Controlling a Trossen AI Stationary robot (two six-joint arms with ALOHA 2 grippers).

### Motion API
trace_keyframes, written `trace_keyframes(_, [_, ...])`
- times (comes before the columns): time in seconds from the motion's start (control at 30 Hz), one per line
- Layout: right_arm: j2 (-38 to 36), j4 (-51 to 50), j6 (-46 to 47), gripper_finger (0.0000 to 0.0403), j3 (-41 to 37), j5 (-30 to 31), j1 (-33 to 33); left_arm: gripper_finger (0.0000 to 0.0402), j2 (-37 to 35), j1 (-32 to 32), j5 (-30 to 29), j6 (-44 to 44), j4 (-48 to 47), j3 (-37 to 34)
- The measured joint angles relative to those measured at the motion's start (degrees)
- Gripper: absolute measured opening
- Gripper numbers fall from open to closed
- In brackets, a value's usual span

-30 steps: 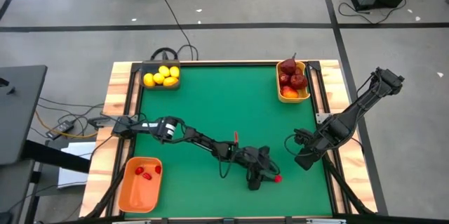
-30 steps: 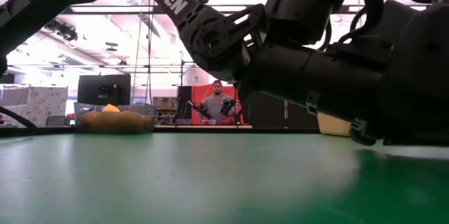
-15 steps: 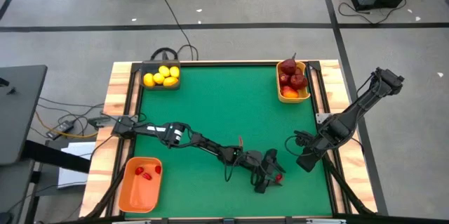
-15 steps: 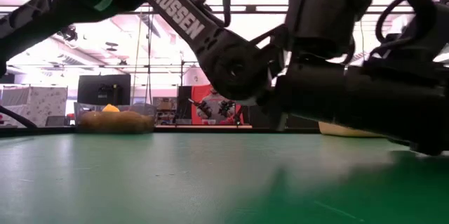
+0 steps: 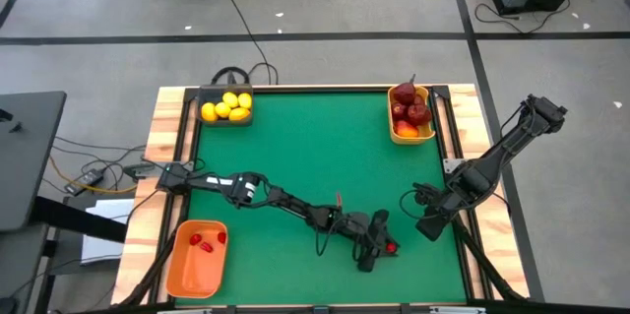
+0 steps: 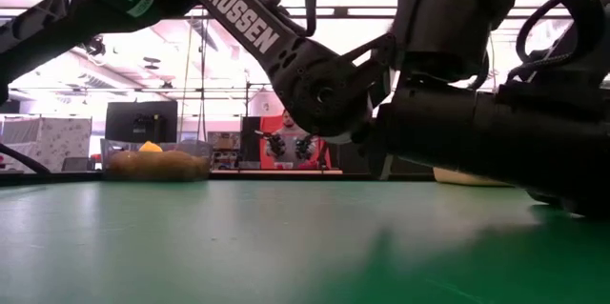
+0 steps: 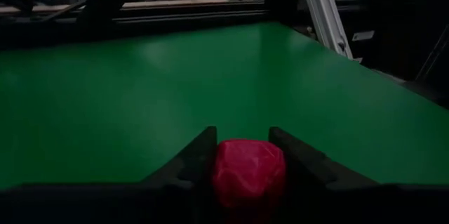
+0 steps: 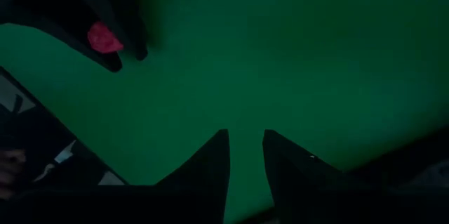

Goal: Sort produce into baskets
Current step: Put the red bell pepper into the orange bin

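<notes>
Yellow lemons point(image 5: 226, 106) fill the grey tray point(image 5: 225, 92); apples point(image 5: 410, 109) fill the yellow tray point(image 5: 395, 133); three berries point(image 5: 201, 241) lie in the orange tray point(image 5: 185, 275). Left gripper point(image 7: 242, 147) clamps the last berry point(image 7: 249, 171) at the table's point(image 5: 315, 157) front right. Right gripper point(image 8: 245, 142), narrowly parted and empty, waits nearby.

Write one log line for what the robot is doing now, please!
left gripper: jaws around red berry, on green table | right gripper: waiting nearby, empty | orange tray: three berries
</notes>
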Motion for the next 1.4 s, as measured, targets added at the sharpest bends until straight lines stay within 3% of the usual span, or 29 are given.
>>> trace_keyframes(0.1, [0.00, -0.12, -0.91, 0.0100, 0.00, 1.09, 0.00, 0.0123, -0.65, 0.79, 1.32, -5.60, -0.18, 0.00])
trace_keyframes(0.3, [0.00, -1.61, -1.60, 0.0100, 0.00, 5.30, 0.00, 0.0123, -4.87, 3.83, 10.17, -18.69, -3.53, -0.17])
trace_keyframes(0.47, [0.00, -4.53, -1.60, 0.0100, 0.00, 8.12, 0.00, 0.0123, -12.11, 5.92, 19.59, -18.96, -17.60, -0.07])
trace_keyframes(0.57, [0.00, -4.99, -1.60, 0.0100, 0.00, 10.42, 0.00, 0.0122, -16.81, 6.41, 18.99, -12.29, -33.63, -0.17])
trace_keyframes(0.7, [0.00, -4.98, -1.58, 0.0100, 0.01, 12.34, 0.00, 0.0122, -23.83, 7.18, 13.94, -5.07, -53.86, -0.08])
trace_keyframes(1.03, [-0.02, -4.39, 0.74, 0.0100, 0.00, 19.41, -0.09, 0.0122, -32.11, 6.86, 7.07, -3.21, -93.62, -0.22])
trace_keyframes(1.17, [-0.02, -3.54, 2.07, 0.0100, 0.00, 21.89, -0.09, 0.0122, -35.56, 4.21, 7.91, -3.15, -99.83, -5.06])
trace_keyframes(1.4, [-0.02, -2.63, 2.05, 0.0100, 0.00, 24.37, -0.09, 0.0122, -49.96, -0.03, 9.43, -12.22, -93.25, -24.16])
